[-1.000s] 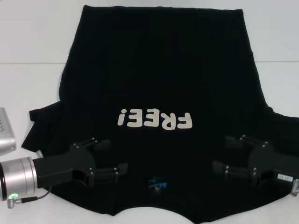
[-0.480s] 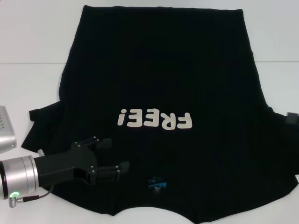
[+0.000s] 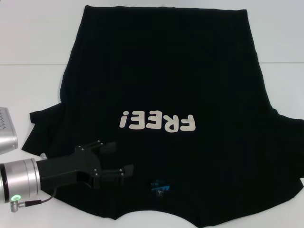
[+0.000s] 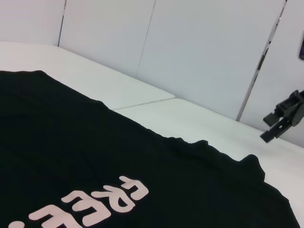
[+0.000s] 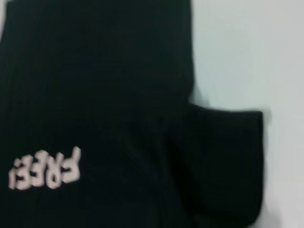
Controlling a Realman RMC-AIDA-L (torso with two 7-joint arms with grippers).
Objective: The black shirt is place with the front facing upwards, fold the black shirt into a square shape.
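One black shirt [image 3: 161, 85], white table [image 3: 28, 90] free past its edges; my left gripper [image 3: 120, 159] open over its collar side

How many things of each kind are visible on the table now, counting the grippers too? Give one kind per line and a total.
Black shirt: 1
Robot grippers: 2, the left gripper low over the shirt's near left part, and the right gripper raised off to the side, seen from the left wrist view
Total: 3
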